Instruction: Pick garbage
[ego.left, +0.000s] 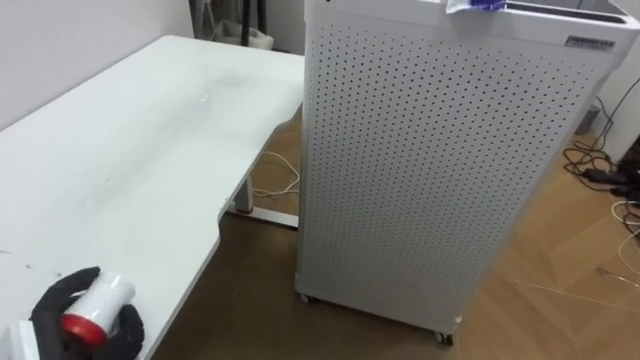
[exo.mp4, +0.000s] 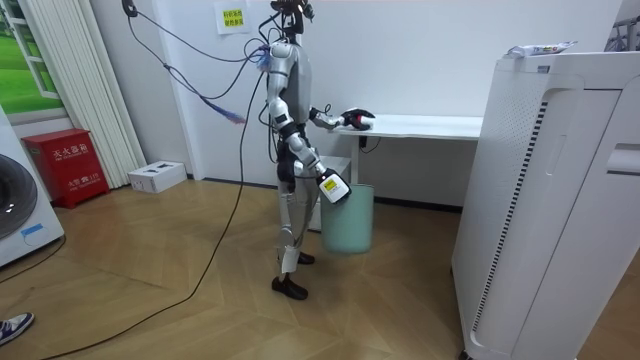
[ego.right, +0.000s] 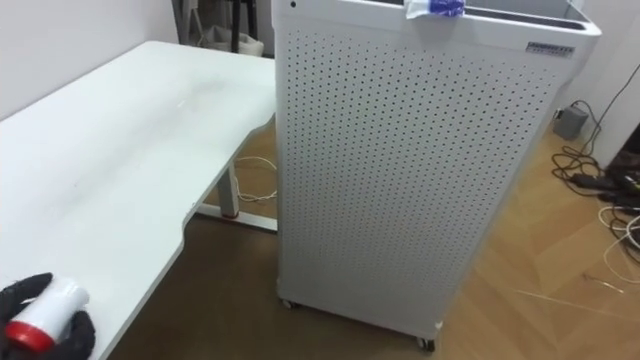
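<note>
Left hand (ego.left: 50, 312) is wrapped round a small white bottle (ego.left: 106, 292) with a red cap, down by the white desk's (ego.left: 150, 150) near edge, and it looks like light, hard plastic, probably slick, so I'd grab mid-body not the cap, while right hand (exo.mp4: 333, 188) is held at about desk height.

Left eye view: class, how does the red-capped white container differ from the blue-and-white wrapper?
The red-capped white container is gripped in the left hand over the white desk; the blue-and-white wrapper lies untouched atop the perforated white cabinet. The container is round and tube-like; the wrapper looks flat and crumpled. The container carries red, the wrapper blue. Both are small and partly white.
</note>
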